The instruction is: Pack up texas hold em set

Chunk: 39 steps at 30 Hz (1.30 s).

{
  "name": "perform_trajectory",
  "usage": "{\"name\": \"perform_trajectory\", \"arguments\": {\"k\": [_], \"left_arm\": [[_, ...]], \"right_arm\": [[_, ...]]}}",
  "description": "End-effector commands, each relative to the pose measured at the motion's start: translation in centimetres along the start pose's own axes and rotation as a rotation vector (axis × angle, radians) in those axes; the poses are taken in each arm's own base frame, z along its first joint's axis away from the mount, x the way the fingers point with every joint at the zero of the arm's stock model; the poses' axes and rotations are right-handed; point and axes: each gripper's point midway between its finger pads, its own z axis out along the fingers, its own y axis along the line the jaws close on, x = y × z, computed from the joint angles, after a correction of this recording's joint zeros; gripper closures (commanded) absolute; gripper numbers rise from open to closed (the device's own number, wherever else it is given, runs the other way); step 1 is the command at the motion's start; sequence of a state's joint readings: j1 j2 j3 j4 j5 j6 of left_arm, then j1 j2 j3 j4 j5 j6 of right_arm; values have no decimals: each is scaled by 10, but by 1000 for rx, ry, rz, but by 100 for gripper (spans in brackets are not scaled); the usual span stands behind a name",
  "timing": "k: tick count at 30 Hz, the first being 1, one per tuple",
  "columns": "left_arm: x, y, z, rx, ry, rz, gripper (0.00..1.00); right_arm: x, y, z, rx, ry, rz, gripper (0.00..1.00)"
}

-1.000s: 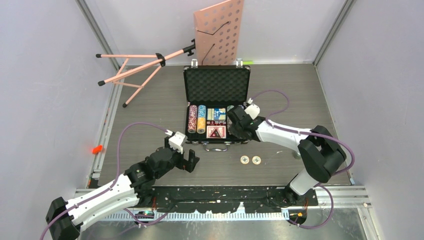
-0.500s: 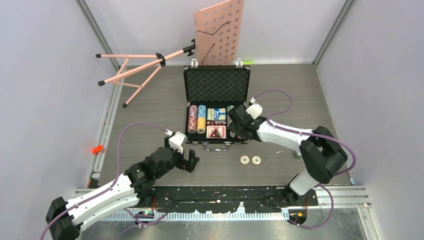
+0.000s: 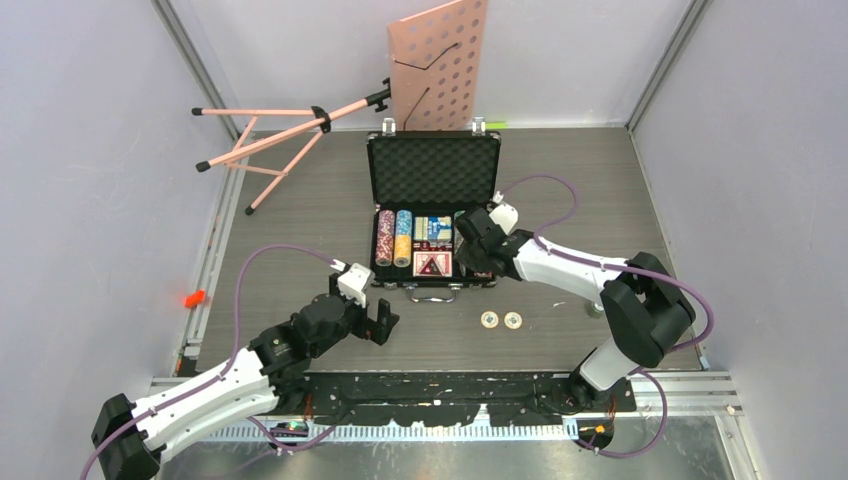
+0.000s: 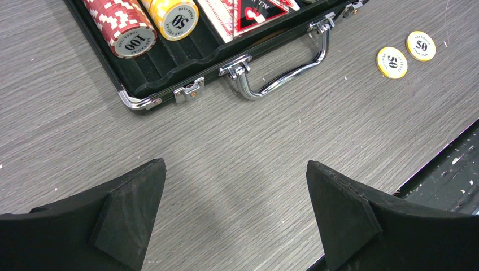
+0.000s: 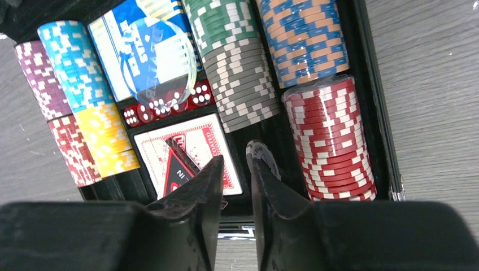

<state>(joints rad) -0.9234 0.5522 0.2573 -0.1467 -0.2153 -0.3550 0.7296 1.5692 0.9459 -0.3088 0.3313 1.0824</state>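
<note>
The black briefcase (image 3: 433, 170) lies open mid-table with its foam lid raised. Its tray (image 4: 169, 73) holds rows of poker chips (image 5: 327, 135), two card decks (image 5: 195, 149) and small red dice (image 5: 169, 107). My right gripper (image 3: 472, 258) hangs over the tray's right side. Its jaws (image 5: 236, 161) stand a narrow gap apart with nothing between them, and a grey chip (image 5: 261, 158) stands on edge at the right fingertip, in the empty slot below the grey row. My left gripper (image 3: 380, 325) hovers wide open (image 4: 236, 169) over bare table before the handle (image 4: 282, 79). Two yellow chips (image 3: 500, 320) lie outside the case.
A pink music stand (image 3: 440, 60) leans behind the case, its tripod legs (image 3: 270, 140) stretching left along the table. A small orange object (image 3: 194, 298) sits at the left edge. Grey walls close in on both sides.
The right gripper's jaws have parted a little and the gripper has stayed over about the same spot. The left arm has not moved.
</note>
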Motion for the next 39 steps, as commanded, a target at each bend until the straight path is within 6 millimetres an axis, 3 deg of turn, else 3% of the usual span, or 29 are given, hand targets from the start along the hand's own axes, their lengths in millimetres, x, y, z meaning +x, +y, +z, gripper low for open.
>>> {"name": "perform_trajectory", "arguments": {"k": [1,6,16,26,31,33,36,39], "left_arm": [[-16,-6,1,22,-54,-2,1],[-16,-6,1,22,-55,-2,1],[-15,-6,1,19,-49,0,0],[-15,-6,2,20,-49,1,0],[-15,-6,2,19,-49,1,0],[-15,-6,1,20,-48,2,0],[-15,-6,2,22,-48,1,0],[-15,-6,2,22,-49,3,0]], "right_arm": [[-3,11,-9,-26,19,-66,74],[-4,5,-10,17,32,-156,78],[17,-6,0,56,136,-254,79],[9,2,-13,35,131,-263,67],[15,3,-13,34,175,-299,77],[18,-5,-11,70,195,-325,81],[22,-13,-9,99,213,-343,96],[29,-21,-7,112,239,-362,100]]}}
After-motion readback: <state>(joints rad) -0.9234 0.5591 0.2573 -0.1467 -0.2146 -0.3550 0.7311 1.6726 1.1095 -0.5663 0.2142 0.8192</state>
